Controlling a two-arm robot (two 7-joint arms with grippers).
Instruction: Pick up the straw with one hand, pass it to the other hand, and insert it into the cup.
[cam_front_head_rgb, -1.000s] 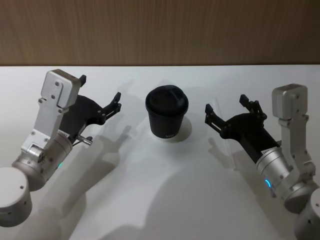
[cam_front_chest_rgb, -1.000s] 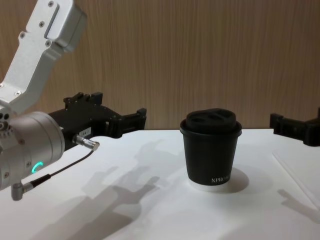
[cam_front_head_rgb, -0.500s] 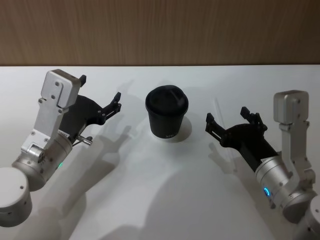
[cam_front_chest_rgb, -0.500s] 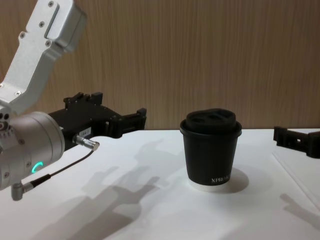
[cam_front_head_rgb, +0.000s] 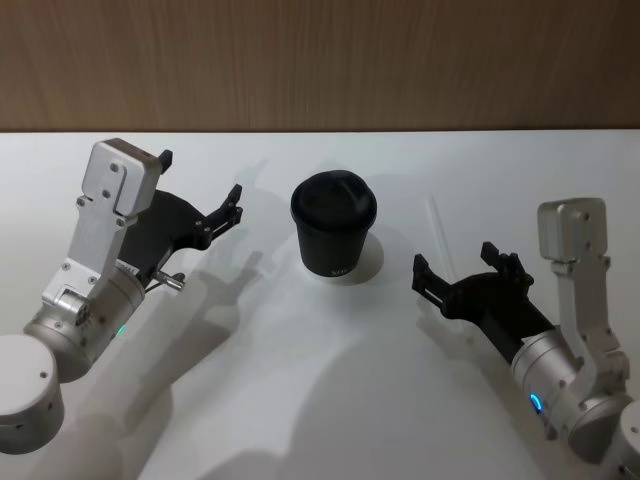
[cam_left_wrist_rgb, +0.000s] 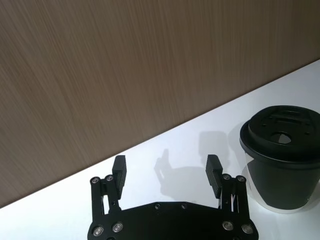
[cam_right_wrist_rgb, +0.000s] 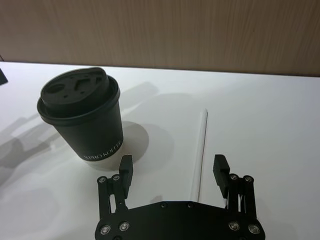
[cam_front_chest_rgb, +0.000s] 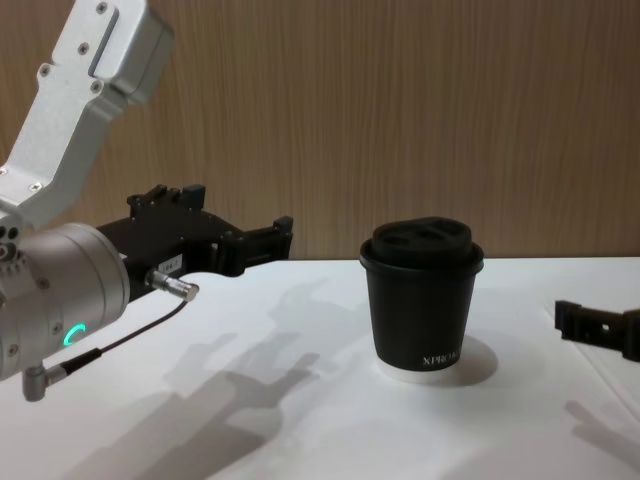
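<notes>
Right gripper (cam_front_head_rgb: 455, 262) has come down and back toward the lower right of the head view, with its fingers wide apart.
Over the white table (cam_front_head_rgb: 300, 380), the left gripper (cam_front_head_rgb: 200, 176) hovers at the left of the frame, wide open and empty. The black cup (cam_front_head_rgb: 334, 222) stands upright in the centre. The white straw (cam_right_wrist_rgb: 201, 150) lies flat to the right of the cup, apart from it, and its near end runs between the right gripper's fingers.
</notes>
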